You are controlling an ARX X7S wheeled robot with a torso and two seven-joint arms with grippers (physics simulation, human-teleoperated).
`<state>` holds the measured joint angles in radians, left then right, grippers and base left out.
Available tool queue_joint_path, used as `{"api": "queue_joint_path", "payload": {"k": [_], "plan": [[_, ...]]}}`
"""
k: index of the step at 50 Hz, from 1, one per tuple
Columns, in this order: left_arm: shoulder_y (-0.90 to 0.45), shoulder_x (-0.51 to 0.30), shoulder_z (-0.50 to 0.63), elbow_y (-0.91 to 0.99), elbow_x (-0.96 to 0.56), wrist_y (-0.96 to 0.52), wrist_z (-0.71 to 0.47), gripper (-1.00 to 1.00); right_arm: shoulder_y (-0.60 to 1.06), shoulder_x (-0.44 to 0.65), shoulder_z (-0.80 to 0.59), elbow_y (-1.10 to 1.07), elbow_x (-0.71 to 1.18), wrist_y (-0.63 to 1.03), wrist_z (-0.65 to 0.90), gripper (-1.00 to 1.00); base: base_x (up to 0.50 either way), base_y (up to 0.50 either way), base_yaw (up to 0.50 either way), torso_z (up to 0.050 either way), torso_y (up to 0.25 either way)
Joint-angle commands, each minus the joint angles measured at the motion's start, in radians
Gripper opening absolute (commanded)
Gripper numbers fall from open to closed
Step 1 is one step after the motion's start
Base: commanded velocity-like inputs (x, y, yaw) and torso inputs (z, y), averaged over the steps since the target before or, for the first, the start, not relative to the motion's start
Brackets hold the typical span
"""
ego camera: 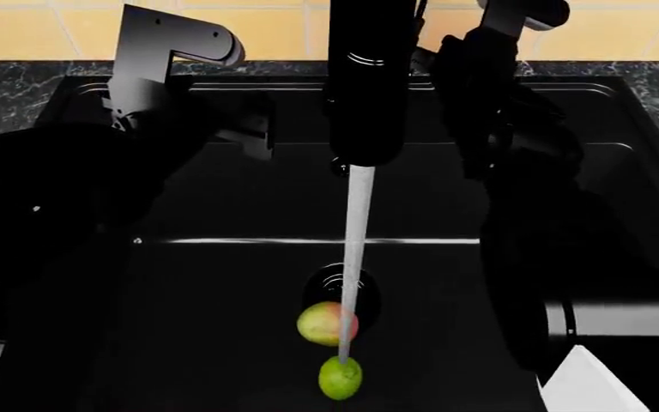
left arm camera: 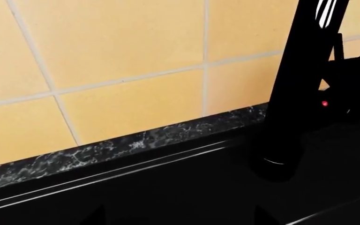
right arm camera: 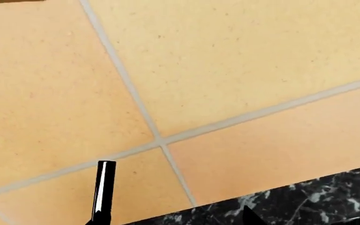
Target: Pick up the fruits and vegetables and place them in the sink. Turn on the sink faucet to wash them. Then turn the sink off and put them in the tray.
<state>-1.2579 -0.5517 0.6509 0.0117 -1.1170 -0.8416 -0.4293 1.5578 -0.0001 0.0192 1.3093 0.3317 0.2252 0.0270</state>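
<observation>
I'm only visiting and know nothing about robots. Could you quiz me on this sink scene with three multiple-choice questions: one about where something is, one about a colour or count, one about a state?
1. Where do the two fruits lie?
A. on the counter
B. in the sink basin near the drain
C. in a gripper

2. What colour is the smaller fruit?
A. bright green
B. purple
C. orange

3. Is the faucet running?
A. no, it is dry
B. yes, water is flowing
C. it has been removed

Answers:
1 B: the apple and lime lie in the sink by the drain.
2 A: the lime is bright green.
3 B: a water stream falls from the faucet.
</observation>
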Motion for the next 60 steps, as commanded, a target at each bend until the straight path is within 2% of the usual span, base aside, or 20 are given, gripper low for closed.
{"api": "queue_joint_path", "payload": {"k": [1,31,47,60], "plan": [[0.003,0.0,0.004,-0.004,0.005,0.006,0.006,1.0,0.043,0.119,0.033,-0.002,-0.287,-0.046,0.185,1.0,0.0,-0.01,-0.02,0.0,0.0],[0.002,0.002,0.007,-0.001,0.001,0.005,0.001,1.0,0.029,0.165,0.036,-0.094,-0.292,0.018,0.191,1.0,0.0,-0.01,-0.02,0.001,0.0],[0.003,0.003,0.01,-0.007,0.004,0.01,0.004,1.0,-0.054,0.199,0.042,-0.525,-0.27,0.279,0.174,1.0,0.0,-0.01,-0.01,0.0,0.0],[0.006,0.004,0.011,-0.007,0.004,0.013,0.003,1.0,-0.082,0.22,0.046,-0.593,-0.261,0.316,0.165,1.0,0.0,0.0,0.0,0.0,0.0]]}}
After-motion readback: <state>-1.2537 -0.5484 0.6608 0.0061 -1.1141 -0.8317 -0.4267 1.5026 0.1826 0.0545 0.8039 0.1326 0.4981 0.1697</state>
